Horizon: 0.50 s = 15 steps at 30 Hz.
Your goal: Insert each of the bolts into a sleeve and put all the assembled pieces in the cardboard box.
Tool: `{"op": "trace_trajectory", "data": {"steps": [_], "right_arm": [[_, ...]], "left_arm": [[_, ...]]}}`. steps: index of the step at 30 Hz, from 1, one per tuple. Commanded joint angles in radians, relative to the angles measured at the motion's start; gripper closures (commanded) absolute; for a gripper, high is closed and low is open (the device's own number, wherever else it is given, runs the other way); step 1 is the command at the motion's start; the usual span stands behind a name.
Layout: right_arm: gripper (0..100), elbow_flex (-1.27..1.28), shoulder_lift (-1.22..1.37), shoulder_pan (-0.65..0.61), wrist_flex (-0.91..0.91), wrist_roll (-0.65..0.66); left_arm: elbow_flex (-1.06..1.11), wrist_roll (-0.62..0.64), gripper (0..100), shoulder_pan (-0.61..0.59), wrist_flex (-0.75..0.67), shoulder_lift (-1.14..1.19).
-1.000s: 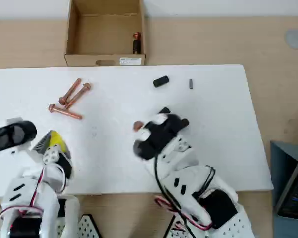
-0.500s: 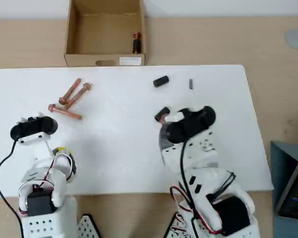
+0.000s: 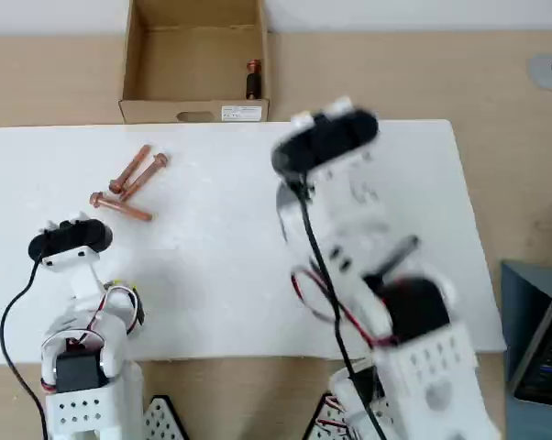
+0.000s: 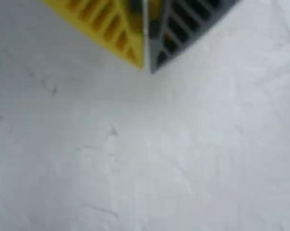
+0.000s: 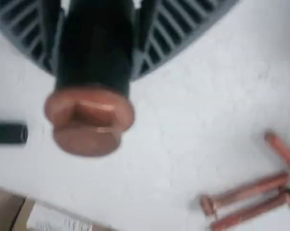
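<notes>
Three loose copper bolts (image 3: 130, 169) in a small cluster toward 10 o'clock on the white sheet (image 3: 212, 275) covering the table (image 3: 524, 165), two side by side and touching, the third on their 6 o'clock side at a slant. Beyond the sheet's far edge at 11 o'clock, the cardboard box (image 3: 166, 112), open-topped, with one assembled piece (image 3: 252, 80), copper head and black sleeve, lying against its wall on the 3 o'clock side. Right arm (image 3: 349, 238) stretched up the middle of the sheet, wrist near 12 o'clock, close to the box's front wall. Right end effector (image 5: 96, 67) clamped on a black sleeve with a bolt in it (image 5: 89, 120), grey fingers (image 5: 169, 33) on either side of the sleeve, flanged copper head poking out past the tips, above the sheet. In that wrist view, also a bare black sleeve (image 5: 7, 133) lying on the sheet, the three bolts farther off, and a corner of the box with its label. Left arm (image 3: 74, 312) folded back at 8 o'clock, by the sheet's near edge. Left end effector (image 4: 146, 60) closed on nothing, yellow finger (image 4: 111, 29) and grey finger (image 4: 188, 29) meeting at their tips just over bare white sheet. Off the sheet, a grey disc (image 3: 551, 69) at 2 o'clock on the table and a dark device (image 3: 537, 348) at 4 o'clock.
</notes>
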Motion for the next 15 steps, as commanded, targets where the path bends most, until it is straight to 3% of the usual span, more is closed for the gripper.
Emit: {"op": "trace_trajectory", "data": {"steps": [1,15], "right_arm": [[98.9,-0.165,0.171,0.013,-0.101,-0.002],[98.9,-0.638,0.869,0.013,-0.416,0.261]], "left_arm": [[-0.006,0.005,100,-0.012,-0.015,-0.005],[-0.006,0.005,100,-0.012,-0.015,-0.005]]}}
